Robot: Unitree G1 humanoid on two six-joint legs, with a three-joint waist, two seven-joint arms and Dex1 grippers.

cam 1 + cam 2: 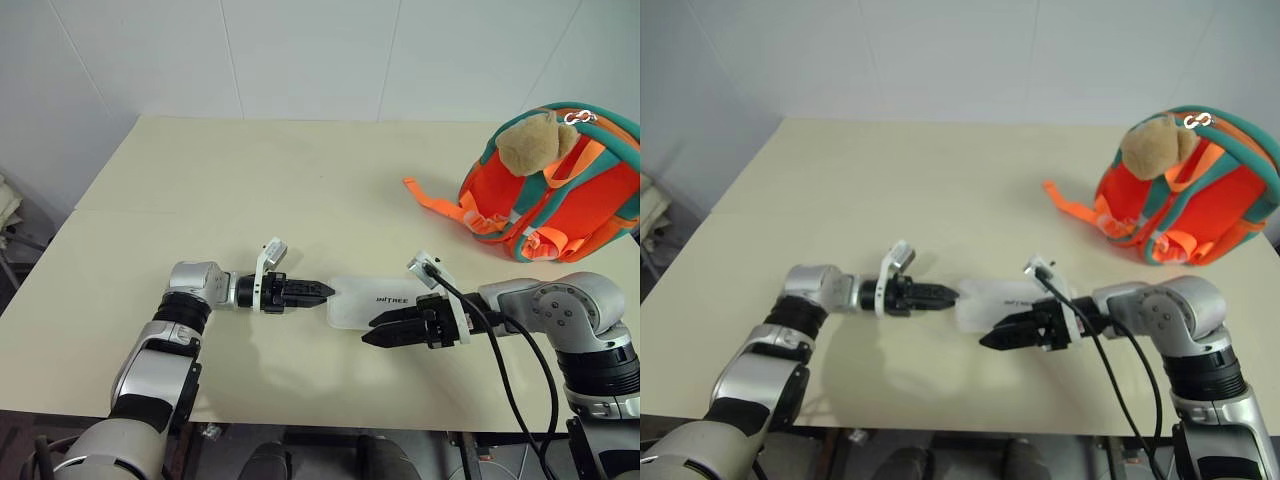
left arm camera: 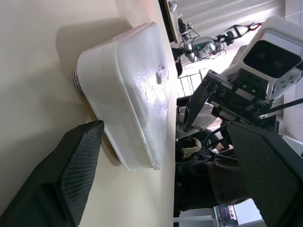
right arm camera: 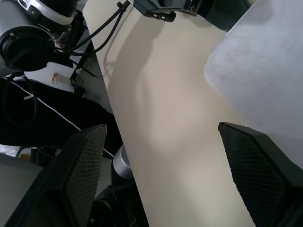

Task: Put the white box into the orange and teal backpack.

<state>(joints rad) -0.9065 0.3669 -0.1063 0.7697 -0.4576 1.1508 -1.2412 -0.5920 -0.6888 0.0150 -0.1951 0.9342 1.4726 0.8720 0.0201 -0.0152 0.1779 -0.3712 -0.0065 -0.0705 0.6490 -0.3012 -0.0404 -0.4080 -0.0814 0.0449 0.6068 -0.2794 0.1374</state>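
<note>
White box (image 1: 385,299), flat with rounded corners and dark lettering, between spread left gripper (image 1: 322,291) and right gripper (image 1: 375,331).

— The white box (image 2: 137,90) is looking like smooth, slightly glossy plastic, and the table (image 1: 250,180) matt cream laminate, perhaps.

— The orange and teal backpack (image 1: 560,200) is showing woven cloth, with a fuzzy plush toy (image 1: 530,140). Finger pads (image 2: 75,170) are looking textured black rubber.

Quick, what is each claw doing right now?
Left claw: open, holding nothing, at the white box's end.
Right claw: open, holding nothing, over the box.
</note>
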